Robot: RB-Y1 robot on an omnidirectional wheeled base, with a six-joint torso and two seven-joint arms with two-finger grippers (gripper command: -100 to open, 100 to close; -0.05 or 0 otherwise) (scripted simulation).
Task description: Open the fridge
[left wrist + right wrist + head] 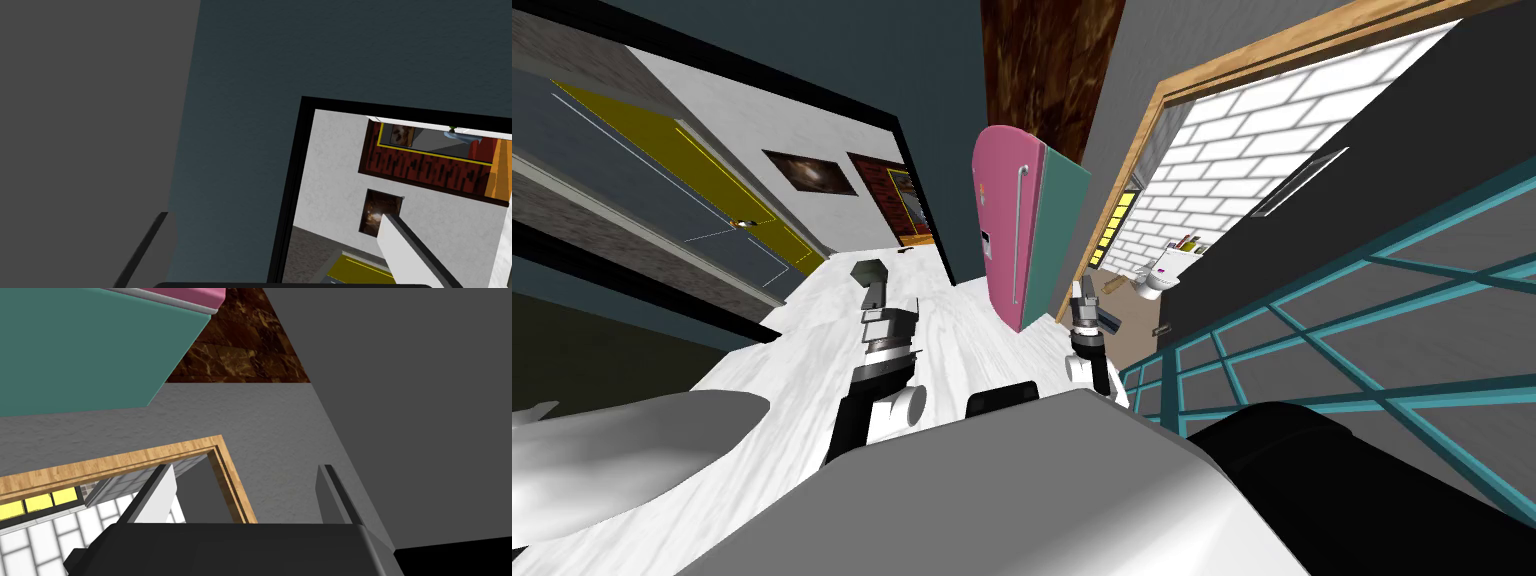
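1. My right gripper (246,469) has its fingers (160,490) spread about a third of the wrist view apart. Nothing is between them and they touch nothing.
2. Past those fingertips I see a grey wall (280,418) and the corner of a wooden door frame (227,473). The teal side of the fridge (75,348) lies further out, off beyond the paler finger.
3. From the head camera the fridge stands upright ahead, between my two grippers and beyond both. Its pink door sits flush against the teal body. The long grey handle (1023,225) runs down the door, apart from either gripper.
4. My left gripper (274,216) has its fingers (405,245) parted wide and empty. They point at a dark blue-grey wall (240,100) and a black-edged doorway (292,200).
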